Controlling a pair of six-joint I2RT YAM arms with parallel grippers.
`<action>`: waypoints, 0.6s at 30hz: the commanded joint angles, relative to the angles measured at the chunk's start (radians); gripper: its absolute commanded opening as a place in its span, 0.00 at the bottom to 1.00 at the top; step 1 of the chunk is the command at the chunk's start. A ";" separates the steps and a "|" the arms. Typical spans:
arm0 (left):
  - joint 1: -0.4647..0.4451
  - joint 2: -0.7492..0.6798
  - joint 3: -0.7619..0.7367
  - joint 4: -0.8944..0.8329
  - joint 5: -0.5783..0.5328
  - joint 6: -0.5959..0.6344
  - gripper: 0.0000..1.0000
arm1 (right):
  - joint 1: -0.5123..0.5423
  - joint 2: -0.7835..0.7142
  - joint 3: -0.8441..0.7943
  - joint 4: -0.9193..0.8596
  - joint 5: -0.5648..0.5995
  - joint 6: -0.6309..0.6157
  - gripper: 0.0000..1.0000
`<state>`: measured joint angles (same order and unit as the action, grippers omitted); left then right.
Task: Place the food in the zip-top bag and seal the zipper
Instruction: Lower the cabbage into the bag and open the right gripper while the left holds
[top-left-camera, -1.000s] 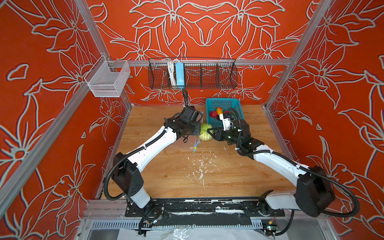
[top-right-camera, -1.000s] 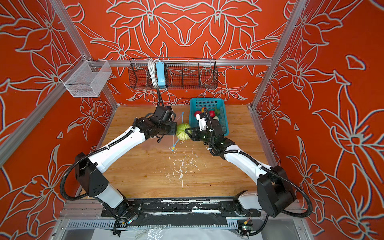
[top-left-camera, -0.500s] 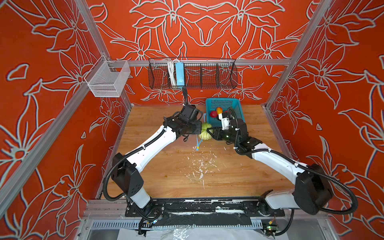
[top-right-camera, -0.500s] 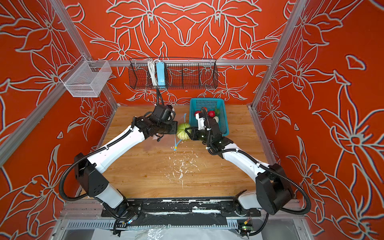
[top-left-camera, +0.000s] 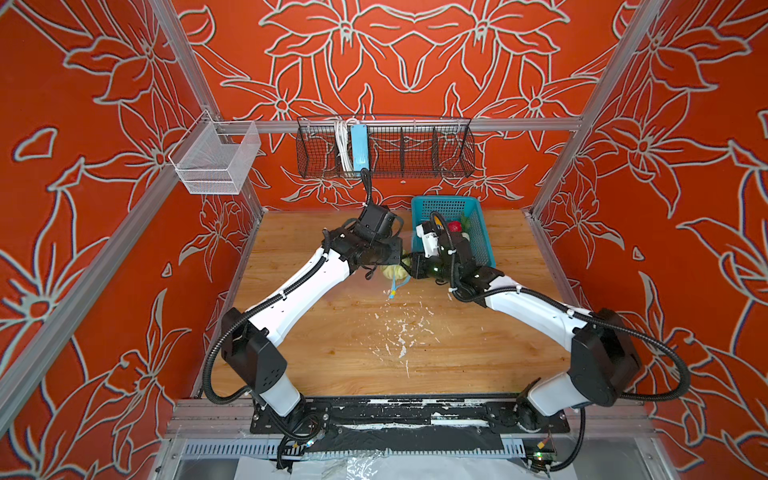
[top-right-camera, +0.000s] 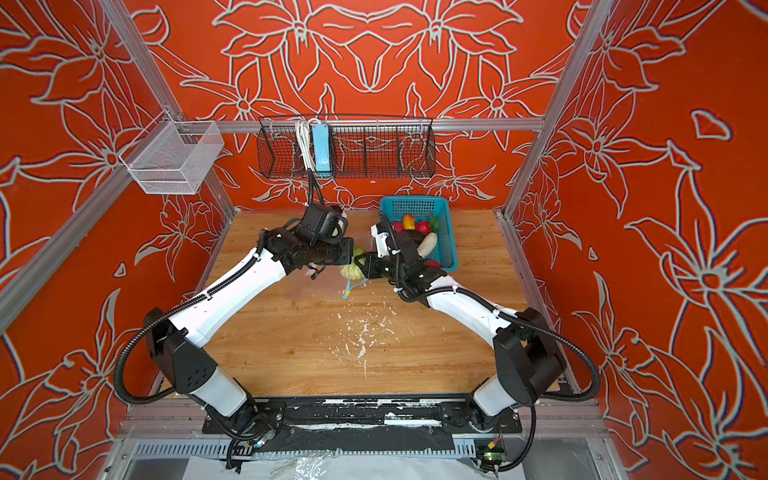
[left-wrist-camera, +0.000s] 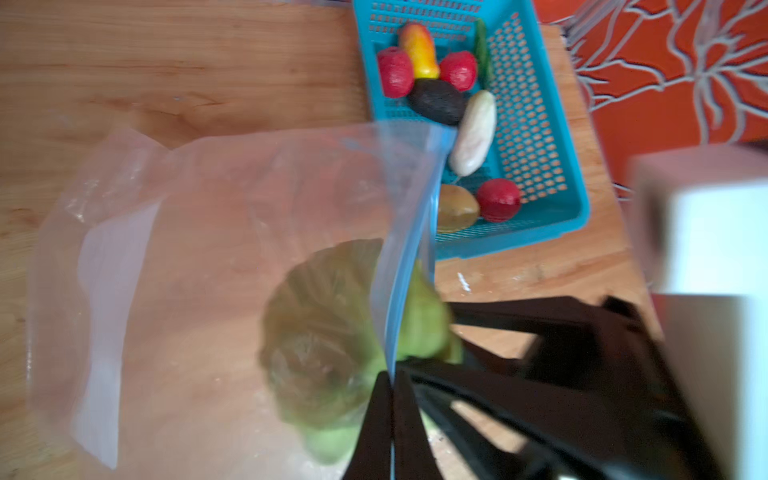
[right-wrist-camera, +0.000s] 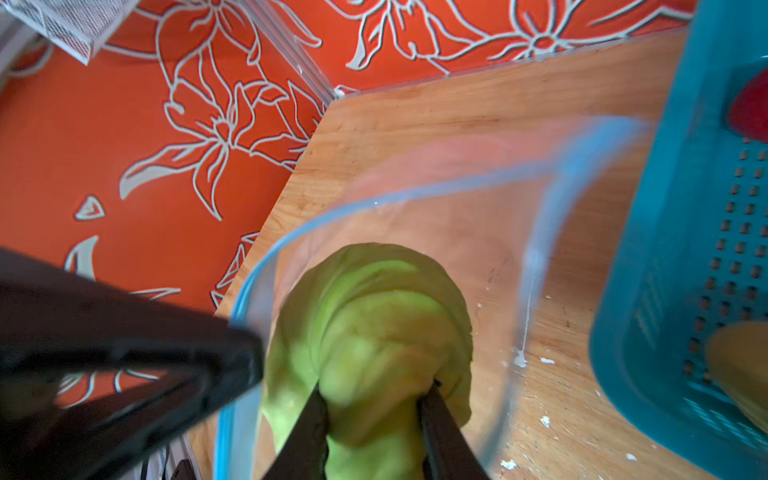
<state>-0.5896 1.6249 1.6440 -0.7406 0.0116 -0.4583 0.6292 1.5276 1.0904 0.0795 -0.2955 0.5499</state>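
Two arms meet near the back of the table (top-left-camera: 332, 353), just beside one teal basket (top-right-camera: 415, 205). The left gripper (left-wrist-camera: 391, 386) is clamped tight on the zipper (left-wrist-camera: 409, 257). It pinches one lip of the single clear bag (left-wrist-camera: 187, 249) and holds the mouth open. In the right wrist view the zipper (right-wrist-camera: 415, 195) forms one wide loop.

The right gripper (right-wrist-camera: 374, 388) grips the one cabbage (right-wrist-camera: 374, 311), a finger on each side, and holds it inside that loop. In the left wrist view most of the cabbage (left-wrist-camera: 324, 332) shows through the film, inside the bag. A smaller part is outside the mouth, with the right gripper's fingers (left-wrist-camera: 519, 313). In both top views the cabbage (top-left-camera: 392, 272) (top-right-camera: 351, 270) sits between the two grippers.

Eight pieces of food lie in the basket (left-wrist-camera: 540, 124):
- three strawberries (left-wrist-camera: 395, 72)
- one mango (left-wrist-camera: 419, 50)
- one avocado (left-wrist-camera: 436, 102)
- one radish (left-wrist-camera: 473, 133)
- one yellow-green fruit (left-wrist-camera: 457, 208)
- one leaf (left-wrist-camera: 482, 54), against a basket wall

With the cabbage, that makes nine pieces in all. Two strawberries flank the mango, and the third touches the yellow-green fruit.
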 joint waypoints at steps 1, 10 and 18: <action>-0.004 -0.028 0.015 -0.003 0.034 -0.018 0.00 | 0.009 0.011 0.045 -0.020 0.002 -0.032 0.00; -0.004 -0.017 0.021 -0.005 0.024 -0.014 0.00 | 0.015 0.052 0.068 0.086 -0.087 0.035 0.00; -0.004 -0.028 0.017 -0.015 -0.006 -0.006 0.00 | 0.015 0.115 0.144 0.039 -0.067 0.067 0.70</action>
<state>-0.5800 1.6203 1.6489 -0.7326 -0.0120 -0.4652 0.6365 1.6424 1.1866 0.0612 -0.3489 0.5827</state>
